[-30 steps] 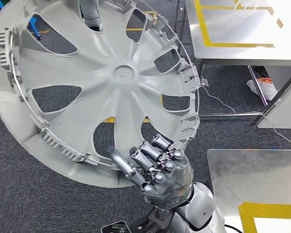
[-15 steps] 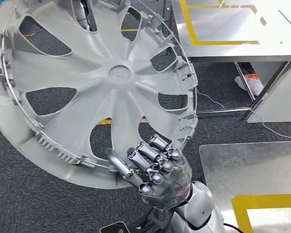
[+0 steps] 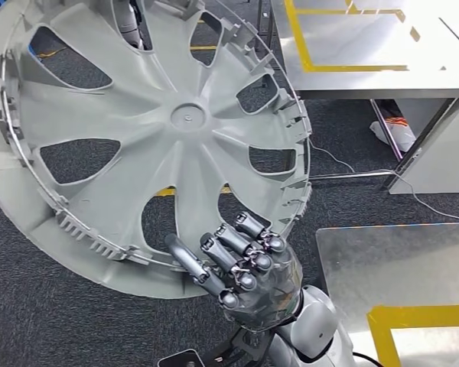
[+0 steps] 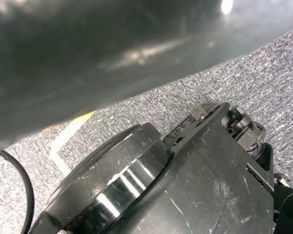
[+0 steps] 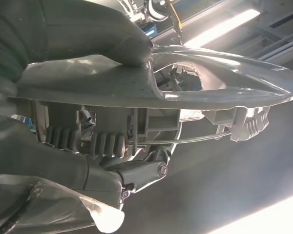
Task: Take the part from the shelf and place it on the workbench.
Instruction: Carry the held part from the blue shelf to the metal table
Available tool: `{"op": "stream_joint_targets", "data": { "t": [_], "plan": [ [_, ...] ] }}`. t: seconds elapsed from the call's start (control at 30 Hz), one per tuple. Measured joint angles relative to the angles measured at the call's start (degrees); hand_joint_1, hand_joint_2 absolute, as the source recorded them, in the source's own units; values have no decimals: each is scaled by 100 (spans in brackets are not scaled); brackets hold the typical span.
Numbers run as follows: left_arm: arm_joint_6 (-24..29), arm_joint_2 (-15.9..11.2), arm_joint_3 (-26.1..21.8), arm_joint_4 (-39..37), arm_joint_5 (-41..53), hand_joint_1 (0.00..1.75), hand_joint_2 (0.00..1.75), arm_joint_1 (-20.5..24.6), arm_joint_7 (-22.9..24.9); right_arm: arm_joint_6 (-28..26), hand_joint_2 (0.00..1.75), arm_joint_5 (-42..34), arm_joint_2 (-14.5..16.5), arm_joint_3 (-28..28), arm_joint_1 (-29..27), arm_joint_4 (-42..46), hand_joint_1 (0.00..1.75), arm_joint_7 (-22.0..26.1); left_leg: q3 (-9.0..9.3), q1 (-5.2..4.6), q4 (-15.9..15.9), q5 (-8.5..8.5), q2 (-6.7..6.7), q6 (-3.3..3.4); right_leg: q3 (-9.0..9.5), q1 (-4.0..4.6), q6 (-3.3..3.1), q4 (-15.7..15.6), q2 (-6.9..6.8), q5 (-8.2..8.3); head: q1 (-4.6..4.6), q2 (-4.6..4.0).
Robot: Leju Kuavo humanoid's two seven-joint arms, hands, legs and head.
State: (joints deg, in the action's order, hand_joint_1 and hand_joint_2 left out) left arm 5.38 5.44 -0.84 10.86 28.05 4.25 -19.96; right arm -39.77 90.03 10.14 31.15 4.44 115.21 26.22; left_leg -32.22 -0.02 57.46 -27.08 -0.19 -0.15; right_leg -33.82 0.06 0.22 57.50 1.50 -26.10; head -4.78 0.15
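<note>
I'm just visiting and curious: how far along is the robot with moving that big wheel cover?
Done: the wheel cover is off the shelf, carried above the carpet. In hand: the right hand grips its near rim. Left: setting it on a metal workbench; it is on none yet.

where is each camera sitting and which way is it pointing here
Head view: high on the body, looking down at the wheel cover, steel workbenches and carpet; right hand grips the cover's near rim.
Left wrist view: by the left wrist, facing the carpet; dark body parts show.
Right wrist view: behind the right hand, looking along the cover's rim.
Shared: head and right wrist views both show that hand on the cover.
</note>
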Motion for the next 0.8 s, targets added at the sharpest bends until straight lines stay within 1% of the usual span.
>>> {"op": "stream_joint_targets", "data": {
  "t": [0.27, 0.3, 0.37, 0.43, 0.47, 0.5, 0.53, 0.57, 0.6, 0.63, 0.67, 0.7, 0.73, 0.77, 0.8],
  "plan": [
    [3, 0, 0, 0, 16, 0, 0, 0, 54, 1, 175, 0, 0, 0, 0, 0, 175, 1, 0, 6, 0, 3, 0, -2, -9, 10, -1, 13, 0, 0, 1, 0],
    [6, -1, 0, 0, 20, 0, 0, -1, 63, 1, 175, 0, 1, 0, 0, 0, 175, 1, -2, 3, 10, 1, 0, 7, -9, 7, 6, 11, -1, 3, 1, 0],
    [15, -4, 1, 0, 24, 0, 0, -1, 81, 1, 175, 0, 2, 0, -3, 0, 175, 2, -10, -4, 32, -9, 0, 40, -9, -3, 29, 5, -1, 9, 3, 0],
    [25, -6, 1, 0, 25, 0, 0, -1, 103, 0, 175, 0, 9, 0, -6, 0, 175, 2, -13, -13, 40, 3, 0, 84, -5, -14, 69, -7, 2, 31, 4, 0],
    [27, -4, 1, 0, 27, 0, 0, 1, 112, 0, 175, 0, 18, 0, -7, 3, 175, 3, -4, -5, -2, 35, 4, 107, -3, -9, 92, -16, 5, 43, 3, 0],
    [28, -1, 1, 0, 32, 0, 0, 4, 116, 0, 175, 0, 26, -1, -11, 8, 175, 3, 14, 9, -63, 82, 16, 133, -26, -6, 114, 0, -1, 16, 2, 0],
    [28, 3, 1, 0, 38, 0, 0, 8, 118, 0, 175, -1, 34, -1, -13, 14, 175, 3, 30, 24, -128, 129, 30, 163, -76, -3, 133, 93, -14, -77, -3, 0],
    [28, 7, 0, 0, 45, 0, 0, 10, 119, 0, 175, -1, 39, -2, -15, 21, 175, 6, 40, 41, -187, 170, 45, 186, -171, -6, 152, 305, -34, -236, -9, 0],
    [28, 8, 0, 0, 51, 0, 0, 10, 120, -1, 175, -1, 39, -3, -19, 24, 175, 9, 38, 46, -209, 191, 62, 200, -307, -23, 173, 626, -59, -442, -14, 0],
    [28, 8, -1, 0, 55, 0, 0, 8, 122, -1, 175, -2, 39, -3, -23, 26, 175, 13, 25, 46, -210, 199, 75, 208, -452, -44, 200, 1010, -76, -644, -17, 0],
    [28, 7, -1, 0, 57, 0, 0, 4, 125, -1, 175, -1, 39, -4, -31, 26, 175, 16, 11, 46, -206, 203, 88, 203, -571, -70, 231, 1342, -87, -780, -16, 0],
    [28, 6, -1, 0, 59, 0, 0, 2, 128, -1, 175, -2, 39, -9, -40, 25, 175, 17, -3, 48, -197, 209, 99, 193, -619, -99, 264, 1516, -95, -818, -15, 0],
    [28, 5, -1, 0, 60, 0, 0, 2, 131, -1, 175, -2, 39, -16, -44, 25, 175, 16, -20, 53, -183, 213, 105, 177, -566, -132, 298, 1485, -106, -752, -15, 0],
    [28, 4, -1, 0, 61, 0, 0, 3, 133, -1, 175, -2, 39, -23, -46, 25, 175, 13, -39, 64, -159, 213, 106, 152, -395, -168, 331, 1226, -124, -598, -16, 0],
    [28, 3, -1, 0, 63, 0, 0, 4, 135, -1, 175, -2, 39, -31, -44, 25, 175, 10, -59, 73, -121, 205, 106, 117, -159, -204, 369, 825, -151, -458, -16, 0]
  ]
}}
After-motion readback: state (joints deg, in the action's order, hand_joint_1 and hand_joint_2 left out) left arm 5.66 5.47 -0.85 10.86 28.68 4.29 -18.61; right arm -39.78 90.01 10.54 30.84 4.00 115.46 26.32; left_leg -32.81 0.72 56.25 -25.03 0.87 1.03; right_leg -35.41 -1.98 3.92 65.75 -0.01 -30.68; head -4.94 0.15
